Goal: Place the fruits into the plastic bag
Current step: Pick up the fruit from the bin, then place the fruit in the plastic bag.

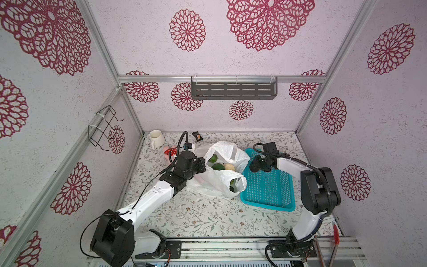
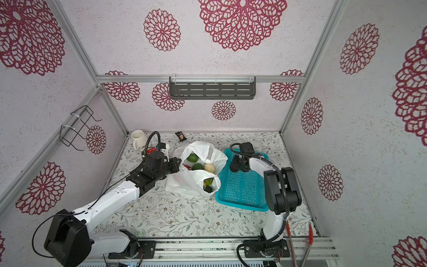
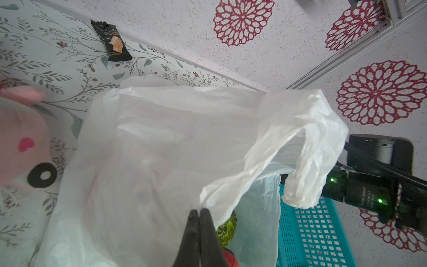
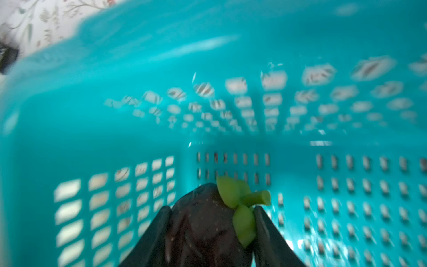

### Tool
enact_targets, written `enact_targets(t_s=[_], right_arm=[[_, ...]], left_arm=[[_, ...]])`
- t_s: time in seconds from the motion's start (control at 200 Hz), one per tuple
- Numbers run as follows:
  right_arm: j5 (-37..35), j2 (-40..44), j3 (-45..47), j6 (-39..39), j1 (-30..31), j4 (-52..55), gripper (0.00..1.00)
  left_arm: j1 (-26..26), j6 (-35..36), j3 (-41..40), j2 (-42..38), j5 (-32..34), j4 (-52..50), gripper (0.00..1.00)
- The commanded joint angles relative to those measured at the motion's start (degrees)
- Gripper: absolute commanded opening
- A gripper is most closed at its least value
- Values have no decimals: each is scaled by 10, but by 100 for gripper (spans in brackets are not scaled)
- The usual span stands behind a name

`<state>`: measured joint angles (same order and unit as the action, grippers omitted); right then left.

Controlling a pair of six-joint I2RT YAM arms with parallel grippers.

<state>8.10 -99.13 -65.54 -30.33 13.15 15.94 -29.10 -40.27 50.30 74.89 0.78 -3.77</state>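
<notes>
Dark fruit (image 4: 203, 226) lengthwise between fingers (image 4: 151, 240), stem (image 4: 256, 198) outward

Right wrist view's smeared: basket (image 4: 115, 81) holes blur, the dark fruit (image 4: 203, 222) runs off the edge. Beside the plastic bag (image 1: 221, 185), pink plush toy (image 1: 168, 151) mostly behind the left arm (image 1: 184, 166).

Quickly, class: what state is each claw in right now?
Left claw: closed on the rim of the white plastic bag.
Right claw: closed around a dark purple toy mangosteen in the teal basket.
</notes>
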Motion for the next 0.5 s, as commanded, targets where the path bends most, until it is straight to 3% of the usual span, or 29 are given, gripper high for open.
enact_targets(t_s=[0.0,0.23,0.355,0.495], right_arm=[[62,98,15,30,0,2,40],[231,210,52,77,55,2,42],[264,219,53,94,120,-14,44],[270,165,36,73,169,-55,46]], left_arm=[[-4,4,4,-7,4,6,0],[-4,2,8,0,-3,12,0],[-4,-2,12,4,-8,13,0],[-4,-4,14,2,-6,11,0]])
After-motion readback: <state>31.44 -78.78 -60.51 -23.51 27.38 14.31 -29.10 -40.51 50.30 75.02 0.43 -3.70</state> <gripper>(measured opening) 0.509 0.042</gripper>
